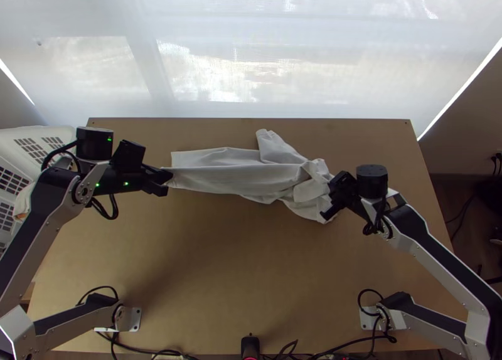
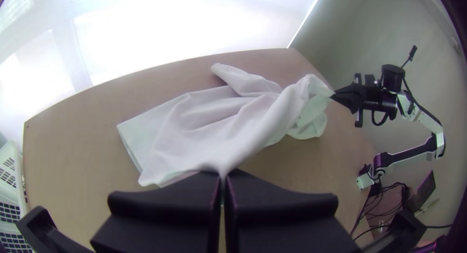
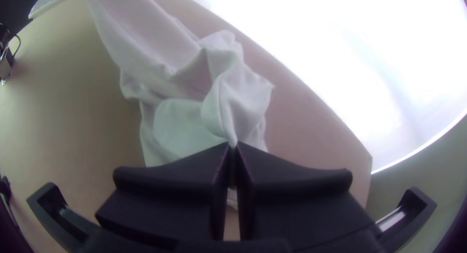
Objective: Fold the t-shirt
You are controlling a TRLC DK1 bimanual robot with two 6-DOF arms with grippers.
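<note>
The white t-shirt [image 1: 235, 172] lies stretched sideways across the upper middle of the table in the top view, its left part drawn out, its right part bunched, one sleeve pointing up the picture. At its left end my left gripper [image 1: 166, 175] is shut on the cloth. My right gripper [image 1: 329, 198] holds the bunched right end. In the left wrist view the shirt [image 2: 209, 121] rises in a fold to the left gripper [image 2: 224, 174]. The right wrist view has the shirt [image 3: 180, 121] pinched as a crease in the shut right gripper [image 3: 233, 145].
A white plastic basket [image 1: 25, 156] stands beyond the table's left edge, with cloth in it. The wooden table [image 1: 238, 266] has bare surface below the shirt. Cables [image 1: 150, 352] run along its near edge. A bright curtain hangs behind the far edge.
</note>
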